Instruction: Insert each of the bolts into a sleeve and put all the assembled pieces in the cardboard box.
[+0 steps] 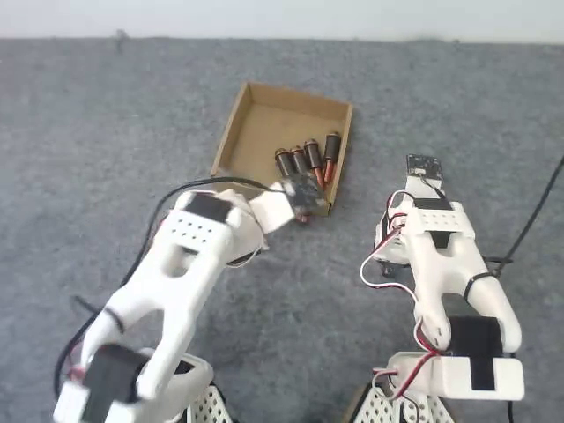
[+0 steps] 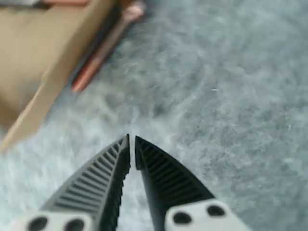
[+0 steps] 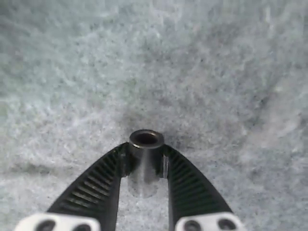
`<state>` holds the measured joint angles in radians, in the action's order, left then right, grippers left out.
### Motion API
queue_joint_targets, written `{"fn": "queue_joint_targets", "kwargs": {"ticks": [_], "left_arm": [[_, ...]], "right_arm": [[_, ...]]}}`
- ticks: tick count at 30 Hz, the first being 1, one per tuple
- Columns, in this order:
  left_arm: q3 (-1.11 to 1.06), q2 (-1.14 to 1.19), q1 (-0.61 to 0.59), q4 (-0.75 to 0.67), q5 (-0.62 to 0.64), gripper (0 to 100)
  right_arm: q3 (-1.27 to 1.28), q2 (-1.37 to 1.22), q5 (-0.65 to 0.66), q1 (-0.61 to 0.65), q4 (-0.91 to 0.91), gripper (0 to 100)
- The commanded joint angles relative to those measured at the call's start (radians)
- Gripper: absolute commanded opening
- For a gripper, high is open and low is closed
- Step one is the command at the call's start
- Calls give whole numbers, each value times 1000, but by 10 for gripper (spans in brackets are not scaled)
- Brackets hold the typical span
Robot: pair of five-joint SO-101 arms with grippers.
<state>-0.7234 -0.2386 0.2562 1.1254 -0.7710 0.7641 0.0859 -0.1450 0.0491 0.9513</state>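
Left gripper (image 2: pixel 131 144): fingers together, nothing between them. A loose copper bolt (image 2: pixel 98 55) lies on the grey bench (image 2: pixel 231 96) ahead of it, upper left in the left wrist view. It sits just beside the cardboard box (image 2: pixel 33 62), long axis along the outer wall. Left arm looks much the nearer.

Right gripper (image 3: pixel 144 161): clamped on a dark sleeve (image 3: pixel 144 144), open bore facing the wrist camera.

From above, four assembled pieces (image 1: pixel 307 161) lie in the box's right half, and the right arm stands well apart at centre right. Bolt's full length: left wrist view. From above, just a tip beside the left gripper.
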Motion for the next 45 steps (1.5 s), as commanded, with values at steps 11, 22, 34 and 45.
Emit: {"fn": "queue_joint_targets", "kwargs": {"ticks": [11, 22, 34, 45], "left_arm": [[409, 445, 94, -18, -153, 38], [627, 598, 83, 78, -187, 102], [664, 624, 68, -2, -238, 102], [911, 836, 71, 112, -212, 98]], "right_arm": [[-11, 50, 18, -65, -56, 10], [-11, 50, 58, -58, -58, 10], [-11, 50, 60, -58, -77, 10], [-11, 50, 60, -56, -79, 10]]}}
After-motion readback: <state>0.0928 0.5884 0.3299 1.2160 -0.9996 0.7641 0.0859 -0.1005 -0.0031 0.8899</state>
